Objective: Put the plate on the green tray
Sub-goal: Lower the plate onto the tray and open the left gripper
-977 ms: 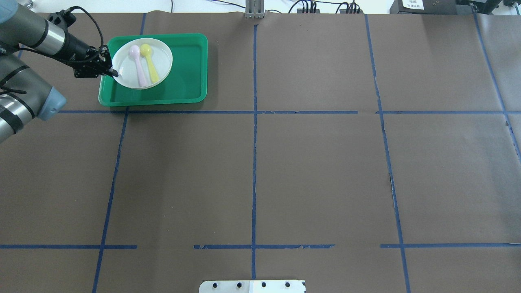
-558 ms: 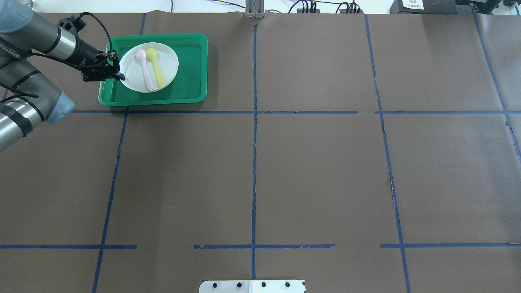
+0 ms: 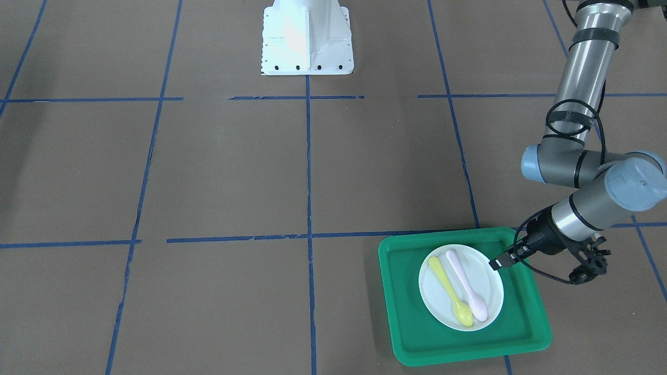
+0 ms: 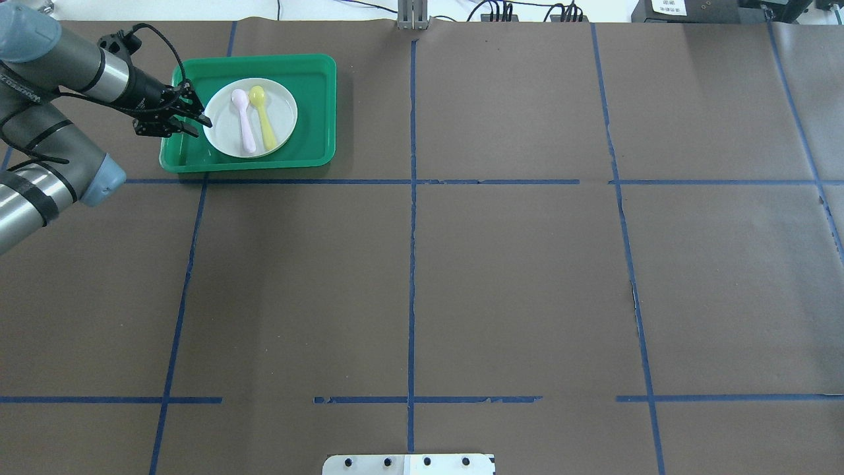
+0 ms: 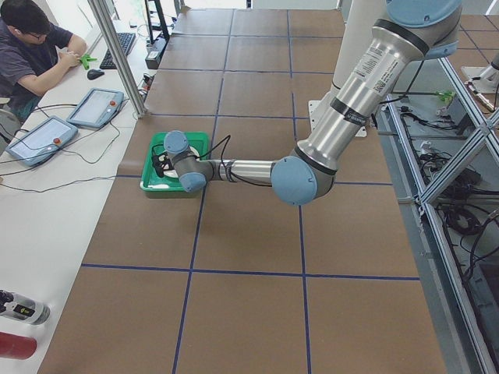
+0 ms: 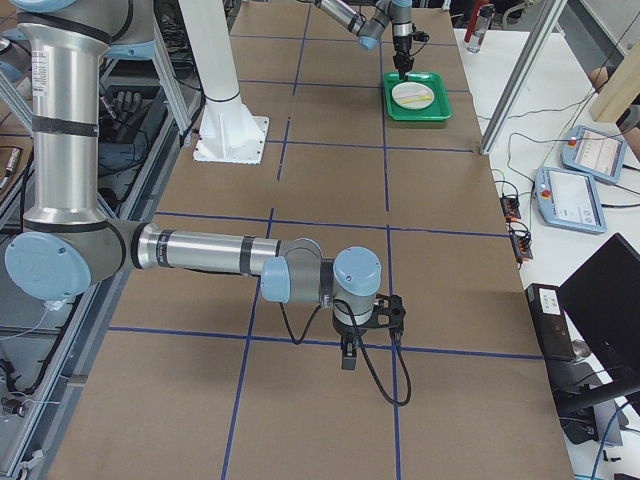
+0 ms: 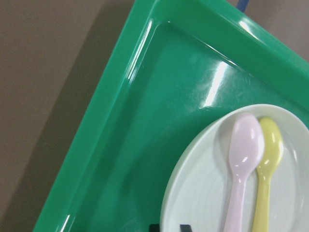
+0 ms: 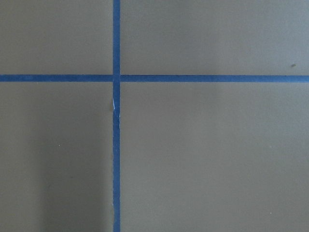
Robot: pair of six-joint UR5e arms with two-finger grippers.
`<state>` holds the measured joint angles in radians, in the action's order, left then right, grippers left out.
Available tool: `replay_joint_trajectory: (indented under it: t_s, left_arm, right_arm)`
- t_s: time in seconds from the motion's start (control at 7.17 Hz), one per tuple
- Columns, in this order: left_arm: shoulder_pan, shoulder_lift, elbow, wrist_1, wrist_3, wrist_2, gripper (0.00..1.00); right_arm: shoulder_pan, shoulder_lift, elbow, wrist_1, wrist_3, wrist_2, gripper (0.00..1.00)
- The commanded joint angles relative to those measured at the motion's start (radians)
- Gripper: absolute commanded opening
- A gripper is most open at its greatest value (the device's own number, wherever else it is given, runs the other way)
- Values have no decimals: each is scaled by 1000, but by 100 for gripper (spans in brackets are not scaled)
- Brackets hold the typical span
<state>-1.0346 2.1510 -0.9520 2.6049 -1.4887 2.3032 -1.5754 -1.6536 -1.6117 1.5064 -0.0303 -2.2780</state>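
Note:
The white plate (image 4: 280, 125) lies low over the green tray (image 4: 313, 105) at the table's far left, its underside hidden. It carries a pink spoon (image 4: 244, 125) and a yellow spoon (image 4: 265, 122). My left gripper (image 4: 206, 124) is opening at the plate's left rim. In the front view the gripper (image 3: 495, 263) meets the plate (image 3: 435, 297) inside the tray (image 3: 521, 323). In the left wrist view the fingertips (image 7: 153, 227) straddle the plate's rim (image 7: 203, 193). My right gripper (image 6: 347, 358) shows only in the exterior right view, and I cannot tell whether it is open or shut.
Brown paper with blue tape lines covers the table (image 4: 514, 277). The robot's white base (image 3: 306, 36) stands at the near edge. The right wrist view shows only bare paper and tape. An operator (image 5: 31, 47) sits at a side bench with tablets.
My left gripper has carried the plate rightward and down, from over the tray's far left corner to low over its middle.

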Motion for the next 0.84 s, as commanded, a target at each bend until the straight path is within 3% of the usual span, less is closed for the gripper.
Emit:
replay_joint_trajectory:
  t_s: [0.0,0.28,0.42,0.7]
  left_arm:
    - [1,-5,-1,18,-4,-7,100]
    - [-1,-14,-55,14,48,-7,100]
    - [-10,-66,-148,-9,85,-5,100]
    - [-36,-131,-328,-223,218,7,100]
  right_arm:
    - [0,0,0,-2,1,0,100]
    - [0,0,0,-2,1,0,100]
    - [0,0,0,0,0,0,100]
    - [0,0,0,0,0,0,100]
